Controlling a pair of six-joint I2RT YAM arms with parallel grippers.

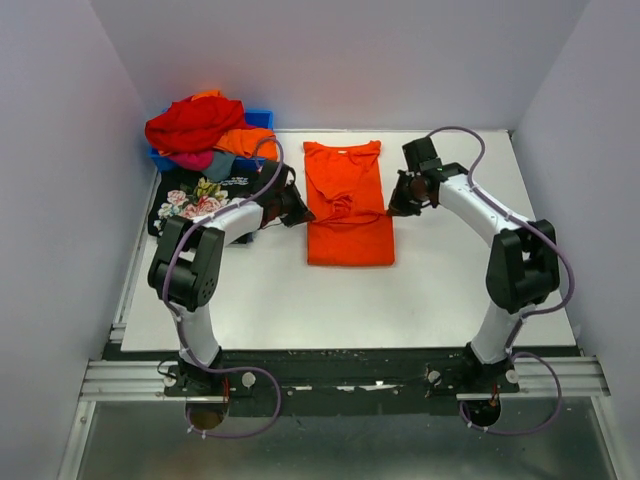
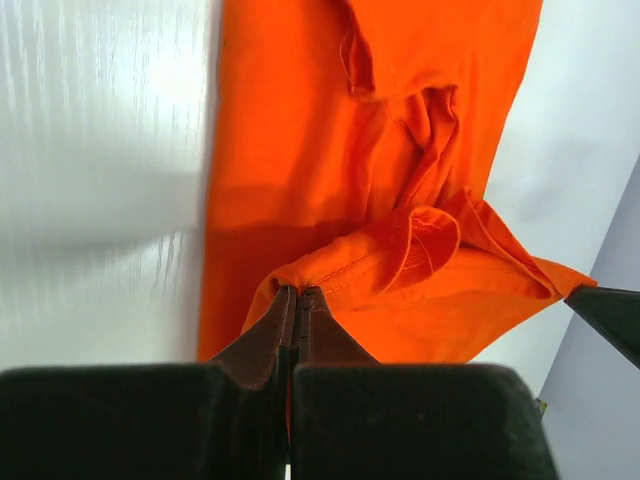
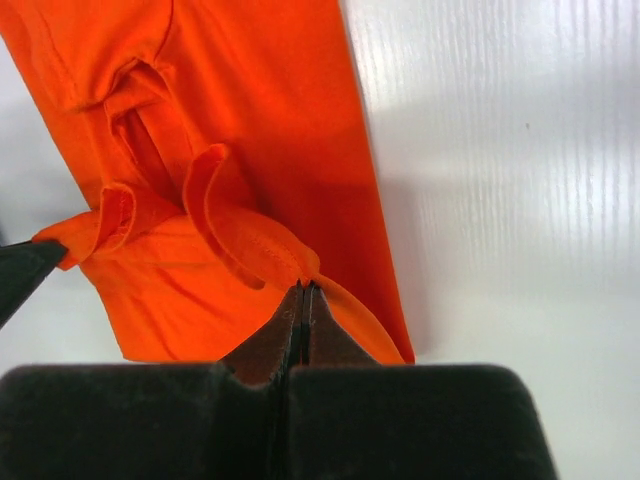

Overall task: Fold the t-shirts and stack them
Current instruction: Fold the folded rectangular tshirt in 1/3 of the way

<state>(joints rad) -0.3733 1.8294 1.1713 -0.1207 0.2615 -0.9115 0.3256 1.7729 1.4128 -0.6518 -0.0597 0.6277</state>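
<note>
At the far left, a pile of t-shirts in red, orange, pink and grey is heaped over a blue bin. Just in front of it a black rose-print t-shirt lies on the worktop, close beside the left arm.

The left tool is pressed together on a raised fold at the left edge of the orange t-shirt, and only a thin pinch of cloth is held. The shirt is spread lengthwise at the centre of the worktop, collar towards the far wall, with its middle bunched into wrinkles between the two tools. On the right, the right tool is likewise closed on a hemmed fold at the shirt's right edge.

A fold appears to be in hand, with the stack not yet begun. Several faults may be expected:
- Because so little cloth is gripped, either pinch could be lost if the fabric is drawn taut.
- If the two edges are not carried evenly, a skewed fold would result.
- The bunched middle could be trapped as a crease unless it is pulled flat.
- The black shirt might be dragged if it is brushed by the left arm.
</note>
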